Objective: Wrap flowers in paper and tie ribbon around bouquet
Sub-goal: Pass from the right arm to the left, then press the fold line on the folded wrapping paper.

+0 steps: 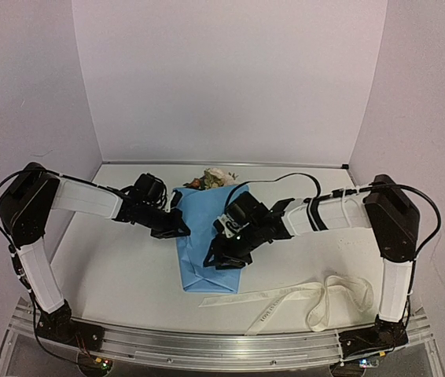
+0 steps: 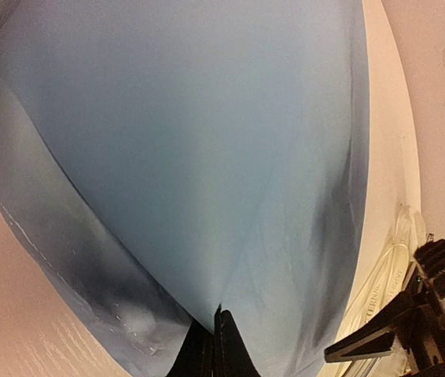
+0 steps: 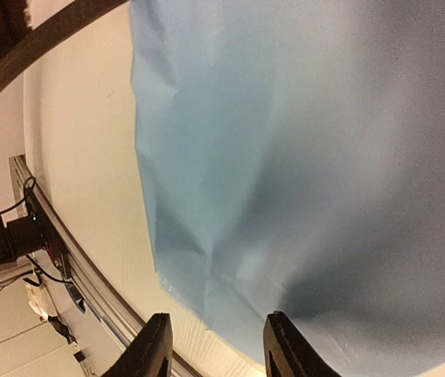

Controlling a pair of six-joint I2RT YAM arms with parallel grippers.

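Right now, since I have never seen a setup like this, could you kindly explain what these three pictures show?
Two robot arms stand bolted at the near edge of a white table. The wide picture comes from a camera above and behind them; the other two come from cameras on each wrist. A blue paper lies folded over flowers, whose blooms peek out at its far end. A cream ribbon lies loose near the front. The left gripper is shut, pinching the paper's edge. The right gripper hovers open above the paper, holding nothing.

Printed lettering on ribbon (image 1: pixel 266 316), too blurred to read in full
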